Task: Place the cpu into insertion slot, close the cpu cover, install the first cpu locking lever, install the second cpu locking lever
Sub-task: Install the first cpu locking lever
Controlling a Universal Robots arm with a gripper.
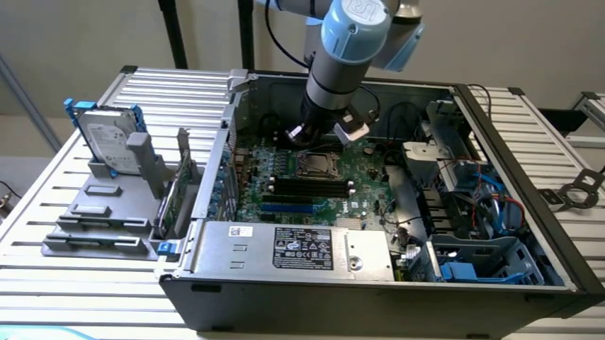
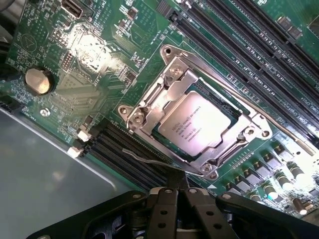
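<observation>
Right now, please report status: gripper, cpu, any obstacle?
Gripper low over motherboard, jaws shut. Cpu seated, cpu cover down around it. Thin locking lever lies near the jaws. Nothing blocks the cpu.

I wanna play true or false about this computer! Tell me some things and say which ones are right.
1. The cpu is in place on the board. True.
2. The cover lies shut around the cpu. True.
3. The end effector holds the cpu. False: it is shut and apart from the cpu.
4. The case has its side closed. False: it is open, and the board shows inside.
5. A round battery sits on the board. True.
</observation>
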